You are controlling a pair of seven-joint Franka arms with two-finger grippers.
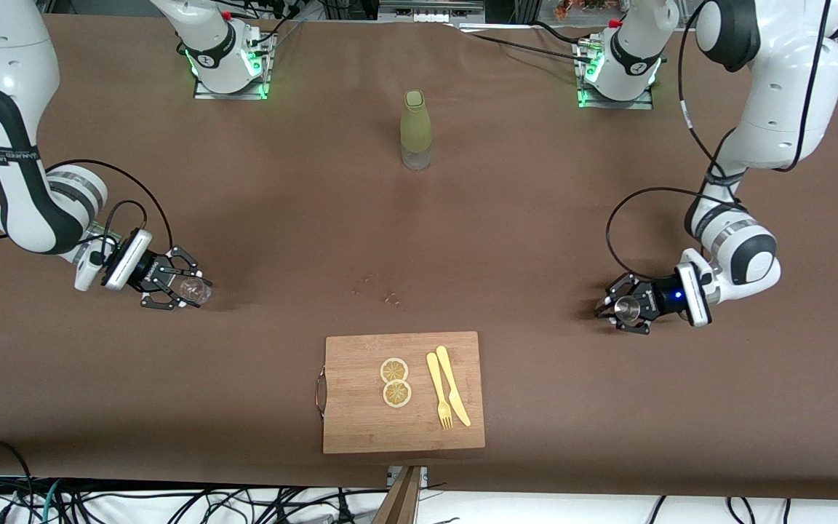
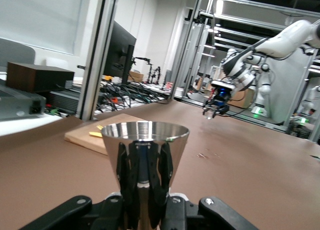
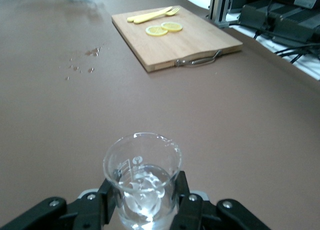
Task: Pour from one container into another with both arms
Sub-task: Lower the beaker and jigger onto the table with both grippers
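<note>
Beaker [image 3: 142, 177] sits clenched in my right gripper [image 1: 175, 285] at middle left of the frame, upright so its water stays in. My left gripper [image 1: 626, 309], middle right, grasps the metal cup [image 2: 145, 152], mouth up. Only the wrist views show the water and the cup's shape.

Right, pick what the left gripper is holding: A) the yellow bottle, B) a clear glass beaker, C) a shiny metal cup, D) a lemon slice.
C: the left gripper is shut on the flared metal cup, while the glass beaker sits in the right gripper.
</note>
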